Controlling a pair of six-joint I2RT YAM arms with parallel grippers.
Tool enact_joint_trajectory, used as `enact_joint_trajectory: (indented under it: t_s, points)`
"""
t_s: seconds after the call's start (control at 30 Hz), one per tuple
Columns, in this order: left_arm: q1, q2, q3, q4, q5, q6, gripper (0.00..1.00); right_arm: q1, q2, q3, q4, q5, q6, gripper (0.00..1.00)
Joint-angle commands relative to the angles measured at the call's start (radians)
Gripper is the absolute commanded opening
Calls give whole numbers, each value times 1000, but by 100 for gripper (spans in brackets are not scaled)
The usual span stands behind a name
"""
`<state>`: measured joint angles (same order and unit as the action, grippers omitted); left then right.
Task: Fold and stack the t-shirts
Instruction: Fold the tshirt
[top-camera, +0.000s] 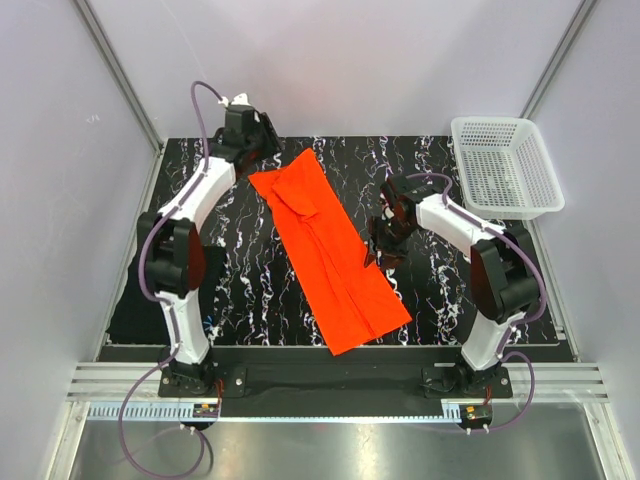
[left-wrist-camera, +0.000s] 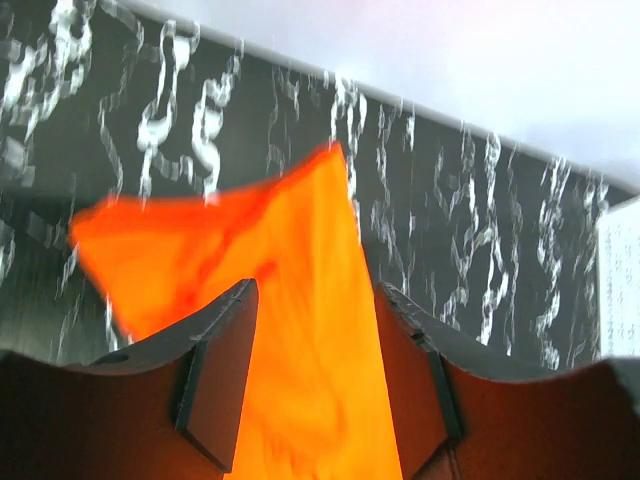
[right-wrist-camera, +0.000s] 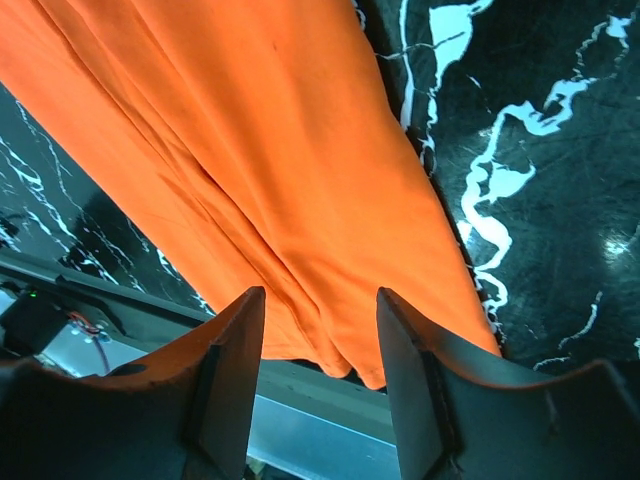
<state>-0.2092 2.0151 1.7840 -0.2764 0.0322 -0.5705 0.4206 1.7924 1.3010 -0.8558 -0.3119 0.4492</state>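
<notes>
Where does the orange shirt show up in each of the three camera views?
Top external: the shirt lies mid-picture as a long diagonal strip, upper left to lower right.
Left wrist: one end of it fills the lower centre.
Right wrist: it covers the upper left and centre.
Shared landmark: the marbled mat beneath it, seen in all three views.

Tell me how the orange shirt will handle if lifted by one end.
Likely floppy: the shirt lies flat with soft creases, so a lifted end would probably drape and sag. Probably light for its size, being thin cloth. Pushed, it would likely bunch up rather than slide whole across the mat.
</notes>
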Motion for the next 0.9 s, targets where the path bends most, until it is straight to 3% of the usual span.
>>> enact_joint_trajectory:
  t_s: [0.0,0.23,0.57,0.87]
  points:
    - [-93,-61,-98,-121,-161,44,55,0,-73,-6,-31,31,-47,56]
    - [-219,19,-84,-144,-172,34,56,1,-110,-28,-34,-13,-67,56]
    - [-199,253,84,-242,-135,-14,55,17,-64,-34,41,-119,-9,54]
    - [-164,506,369,-279,122,-3,51,17,-42,-75,97,-131,5,54]
